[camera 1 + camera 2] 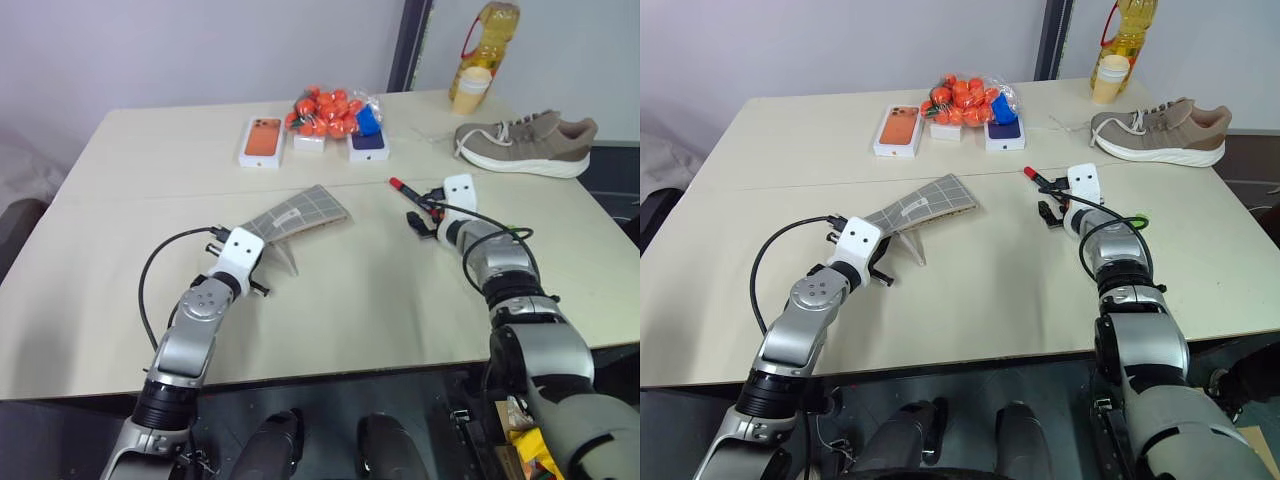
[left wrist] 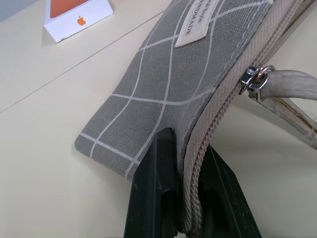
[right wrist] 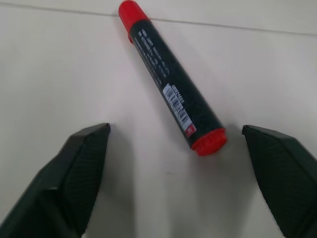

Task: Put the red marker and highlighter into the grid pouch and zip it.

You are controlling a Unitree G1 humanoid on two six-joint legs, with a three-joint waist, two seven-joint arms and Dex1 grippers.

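The red marker (image 3: 171, 96) lies on the surface just ahead of the right tool (image 3: 176, 148) — fingers wide, untouched; left tool (image 2: 185, 198) pinches the grid pouch (image 2: 173, 89).

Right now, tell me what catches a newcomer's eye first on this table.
The left gripper pinches the zipper edge of the grid pouch, lifting one end. The right gripper stands open over the red marker lying on the table. At the far edge sits a bag of orange balls.
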